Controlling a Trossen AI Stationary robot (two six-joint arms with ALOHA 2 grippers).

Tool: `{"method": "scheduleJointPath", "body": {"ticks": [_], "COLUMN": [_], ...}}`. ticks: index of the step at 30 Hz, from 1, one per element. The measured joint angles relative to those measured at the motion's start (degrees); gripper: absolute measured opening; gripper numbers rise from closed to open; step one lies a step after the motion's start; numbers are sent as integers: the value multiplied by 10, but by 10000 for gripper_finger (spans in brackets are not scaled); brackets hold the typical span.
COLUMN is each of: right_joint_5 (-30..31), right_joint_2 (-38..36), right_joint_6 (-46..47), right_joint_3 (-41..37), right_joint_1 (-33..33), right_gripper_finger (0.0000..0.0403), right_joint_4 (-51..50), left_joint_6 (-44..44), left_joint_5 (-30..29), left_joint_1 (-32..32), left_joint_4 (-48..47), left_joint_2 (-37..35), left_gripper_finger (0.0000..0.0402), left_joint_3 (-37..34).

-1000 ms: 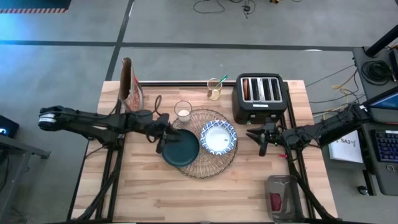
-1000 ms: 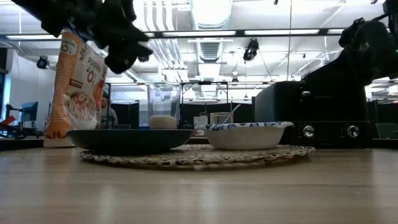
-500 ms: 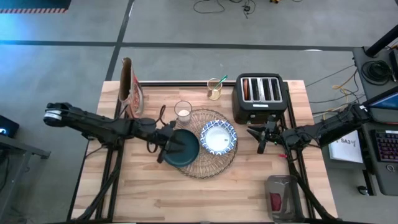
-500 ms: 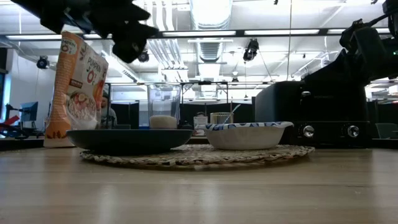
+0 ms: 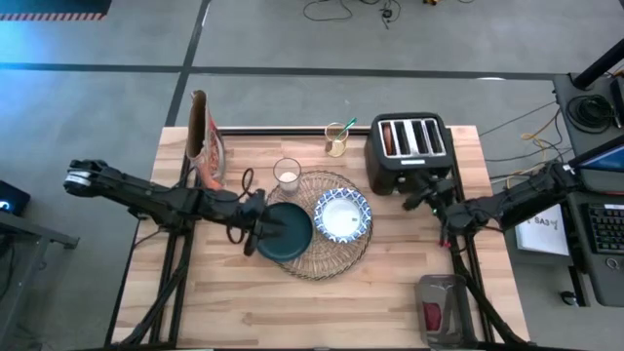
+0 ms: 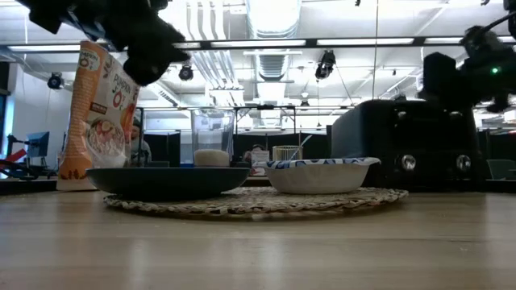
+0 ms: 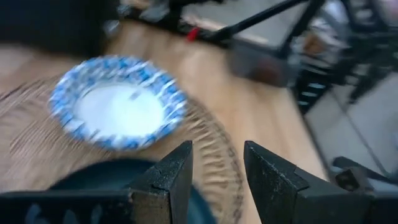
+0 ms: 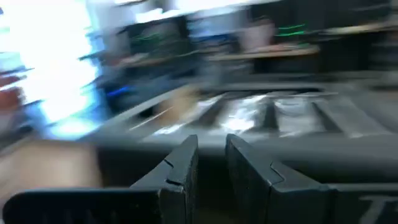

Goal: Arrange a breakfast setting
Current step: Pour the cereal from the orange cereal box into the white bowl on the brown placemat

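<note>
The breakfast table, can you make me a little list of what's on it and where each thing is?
Mat: round tan woven placemat in the middle of the wooden table
Plate: dark teal plate on the mat's left part, overhanging its edge
Bowl: blue-and-white patterned bowl on the mat, right of the plate
Glass: small clear glass just off the mat's far-left edge
Toaster: black four-slot toaster behind the mat, to the right
Left gripper: open, empty, above the plate's left edge
Right gripper: empty, near the toaster's front

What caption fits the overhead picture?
Plate and bowl share a woven mat, left tool over the plate.
</note>
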Motion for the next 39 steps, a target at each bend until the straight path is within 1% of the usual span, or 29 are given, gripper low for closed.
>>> {"method": "scheduleJointPath", "body": {"ticks": [1, 2, 7, 10, 15, 17, 20, 25, 31, 35, 39], "right_joint_5": [32, 38, -28, -51, -56, -56, -58, -59, -60, -60, -60], "right_joint_2": [-1, -2, -1, -1, 0, 0, 0, 0, 0, 0, 0], "right_joint_6": [-1, -1, 0, 1, 1, 1, 1, 1, 1, 1, 1], "right_joint_3": [-1, -3, -2, -2, -2, -2, -2, -2, -2, -2, -2], "right_joint_1": [-2, -3, -3, -3, -2, -2, -2, -2, -2, -2, -2], "right_gripper_finger": [79, 79, 79, 79, 79, 79, 79, 79, 79, 79, 79], "right_joint_4": [-2, -8, -6, -6, -5, -5, -5, -5, -5, -5, -5], "left_joint_6": [-12, -25, -98, -121, -142, -156, -192, -315, -492, -572, -626], "left_joint_5": [-18, -37, -98, -107, -108, -112, -133, -188, -184, -172, -175], "left_joint_1": [0, -2, -5, -10, -26, -34, -44, -59, -81, -88, -88], "left_joint_4": [-17, -39, -146, -172, -213, -257, -352, -525, -714, -793, -835], "left_joint_2": [0, 0, 0, 0, 0, 0, 0, 0, 0, 1, 1], "left_gripper_finger": [127, 127, 127, 127, 127, 127, 127, 127, 127, 127, 127], "left_joint_3": [0, 0, 8, 17, 47, 68, 107, 161, 179, 179, 179]}}
